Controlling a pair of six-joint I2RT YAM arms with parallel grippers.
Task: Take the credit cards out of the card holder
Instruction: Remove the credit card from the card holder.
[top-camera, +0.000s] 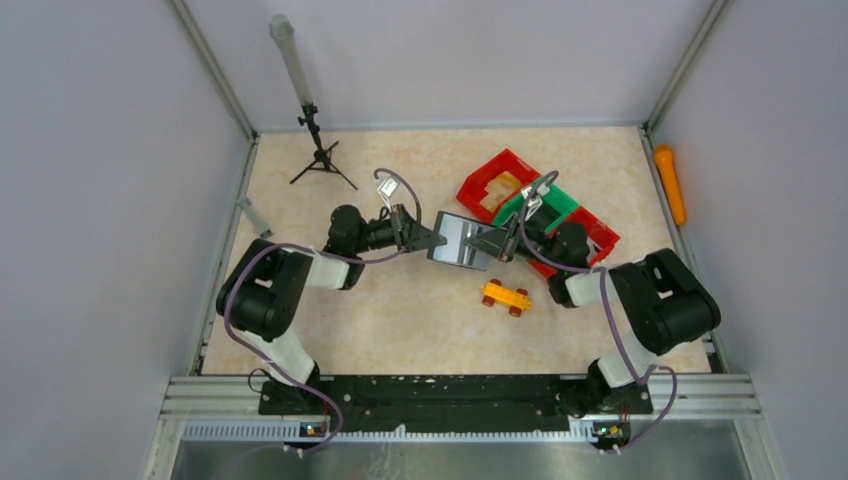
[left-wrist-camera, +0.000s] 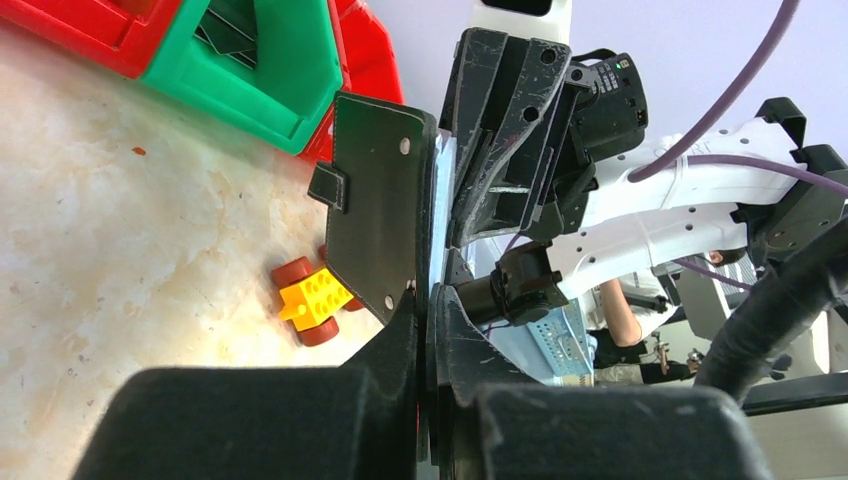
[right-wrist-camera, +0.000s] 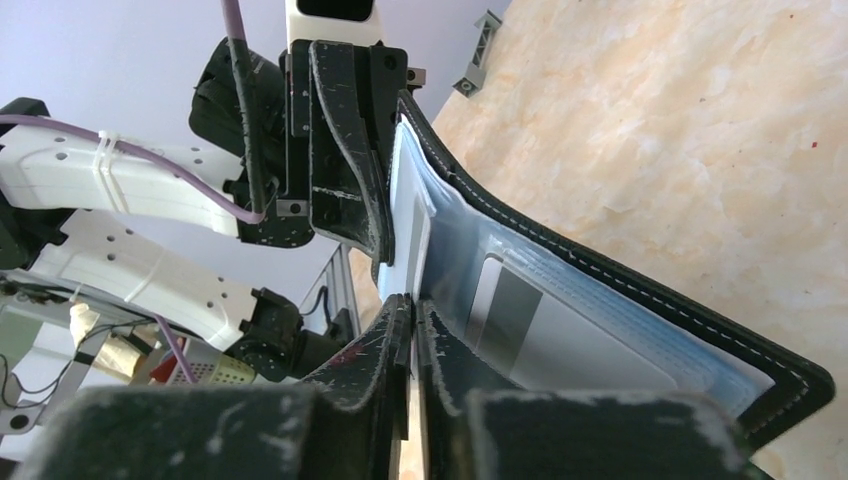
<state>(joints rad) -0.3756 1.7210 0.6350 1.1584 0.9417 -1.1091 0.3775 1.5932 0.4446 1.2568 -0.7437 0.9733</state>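
The black card holder (top-camera: 460, 240) hangs open above the table between both arms, greyish inner face up. My left gripper (top-camera: 432, 240) is shut on its left edge, and my right gripper (top-camera: 500, 243) is shut at its middle. In the left wrist view the black outer flap (left-wrist-camera: 380, 200) with strap tab stands upright above my shut left gripper (left-wrist-camera: 428, 300). In the right wrist view the holder (right-wrist-camera: 640, 300) lies open, and a pale card with a dark stripe (right-wrist-camera: 570, 340) sits in a clear sleeve. My right gripper (right-wrist-camera: 412, 305) is at a thin pale layer.
A yellow-orange toy brick car (top-camera: 506, 296) lies on the table just below the holder; it also shows in the left wrist view (left-wrist-camera: 312, 300). Red and green bins (top-camera: 500, 185) stand behind my right arm. A small tripod (top-camera: 320, 160) stands back left. An orange stick (top-camera: 669, 183) lies at the right edge.
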